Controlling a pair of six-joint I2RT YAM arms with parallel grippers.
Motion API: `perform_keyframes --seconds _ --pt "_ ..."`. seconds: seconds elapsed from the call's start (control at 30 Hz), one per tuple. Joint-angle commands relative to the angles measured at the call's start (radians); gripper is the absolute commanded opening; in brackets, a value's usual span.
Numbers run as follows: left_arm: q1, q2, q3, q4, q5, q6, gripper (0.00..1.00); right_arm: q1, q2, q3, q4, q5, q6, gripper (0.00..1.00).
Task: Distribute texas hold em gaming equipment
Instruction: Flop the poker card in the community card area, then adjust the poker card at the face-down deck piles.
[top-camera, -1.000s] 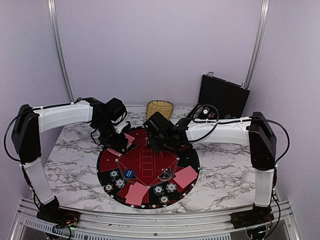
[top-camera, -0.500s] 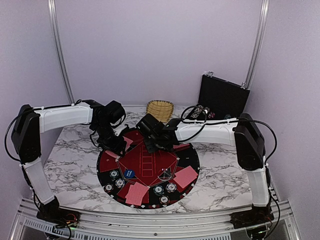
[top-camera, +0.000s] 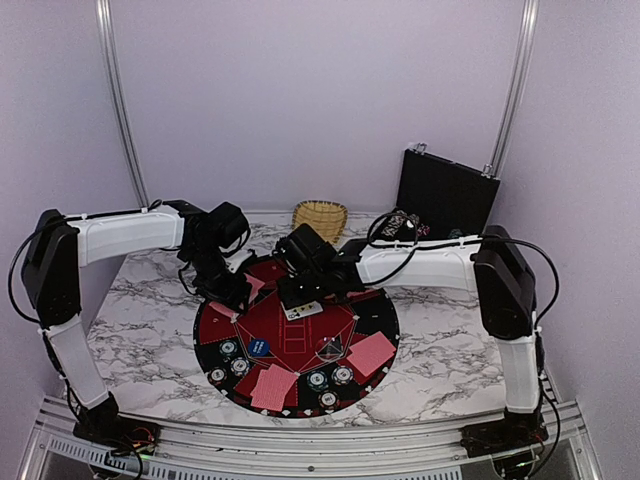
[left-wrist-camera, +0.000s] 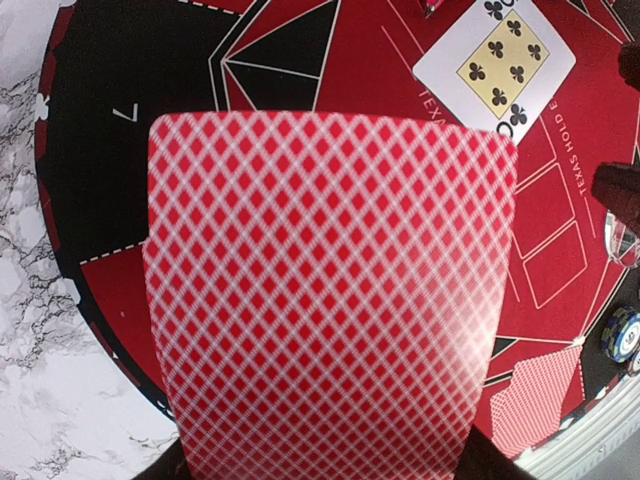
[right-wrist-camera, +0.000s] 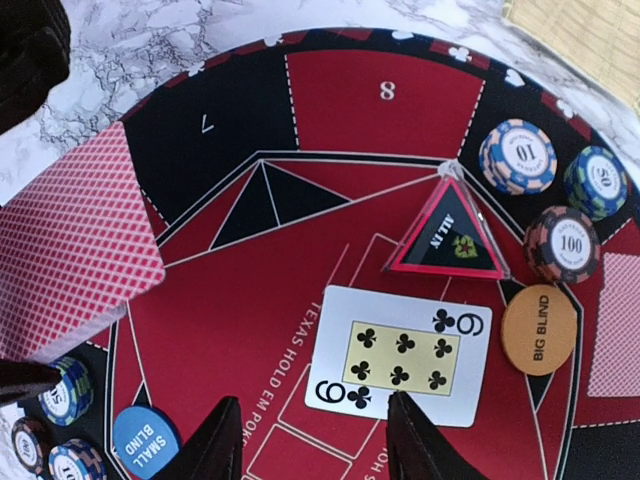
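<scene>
A white marbled surface (top-camera: 440, 350) fills the frame's lower half. A round black-and-red mat (top-camera: 290, 345) lies at its centre, with a wicker basket (top-camera: 320, 216) above it (far edge, upper middle).

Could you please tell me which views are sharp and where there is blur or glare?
Left wrist: the red-backed card fills the frame, soft, with pale glare lower right. Right wrist: sharp, the six of clubs readable. Top external: evenly lit, small detail lost.
</scene>
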Motion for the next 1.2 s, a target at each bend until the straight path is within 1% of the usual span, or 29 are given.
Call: perform_keyframes --seconds 0.0,0.07,0.17,0.27,0.33,0.47,0.8,1.0,1.17 --pt "0.007 -0.040 -0.006 0.003 0.003 -0.001 0.46 -0.078 -0.103 -0.107 0.105 -0.153 0.040 0.50" --pt "0.007 -0.038 -0.002 0.003 0.005 -0.002 0.46 -0.115 -0.128 -0.169 0.151 -0.276 0.055 0.49" --pt "0.007 -0.037 -0.001 0.003 0.005 -0.001 0.46 -0.137 -0.158 -0.246 0.216 -0.378 0.071 0.44" --pt "0.007 -0.033 0.000 0.003 0.010 -0.001 0.46 -0.142 -0.169 -0.292 0.252 -0.420 0.092 0.36" --pt "0.007 -0.032 -0.001 0.005 0.012 -0.001 0.46 -0.149 -0.163 -0.314 0.268 -0.430 0.100 0.28" --pt "0.007 -0.032 0.001 0.007 0.014 0.000 0.46 -0.153 -0.134 -0.331 0.298 -0.468 0.115 0.18" --pt "0.007 -0.034 0.000 0.009 0.019 0.002 0.46 -0.154 -0.067 -0.322 0.304 -0.478 0.123 0.14" --pt "0.007 -0.038 -0.001 0.009 0.019 0.003 0.46 -0.154 -0.029 -0.310 0.315 -0.480 0.128 0.08" --pt "0.007 -0.041 -0.001 0.010 0.022 0.005 0.46 -0.154 0.007 -0.297 0.315 -0.454 0.126 0.07"
